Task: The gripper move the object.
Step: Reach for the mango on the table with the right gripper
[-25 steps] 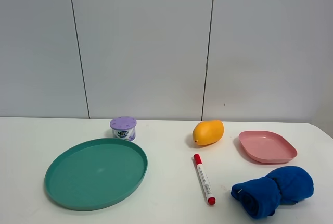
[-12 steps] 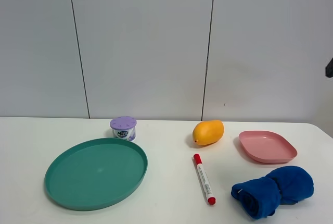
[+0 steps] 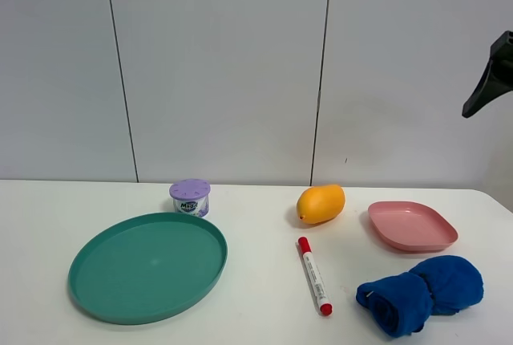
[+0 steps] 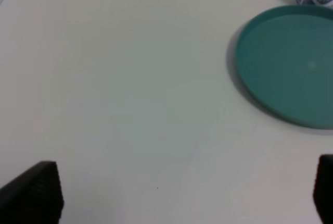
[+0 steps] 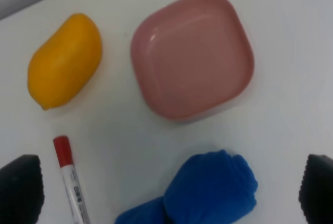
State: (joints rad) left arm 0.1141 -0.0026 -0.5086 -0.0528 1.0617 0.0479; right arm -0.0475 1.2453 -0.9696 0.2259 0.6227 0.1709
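The orange-yellow mango lies on the white table near the back, between the purple-lidded can and the pink plate. It also shows in the right wrist view, bare and untouched. My right gripper is open and empty, high above the blue cloth and pink plate; only a black tip of it shows at the upper right edge of the exterior view. My left gripper is open and empty over bare table, left of the green plate, and is out of the exterior view.
A large green round plate lies front left, with a small purple-lidded can behind it. A red-capped white marker lies in front of the mango. A pink square plate and a rolled blue cloth lie at the right.
The right gripper has come into the exterior view at the upper right edge and moved further in. The objects on the table have not moved.
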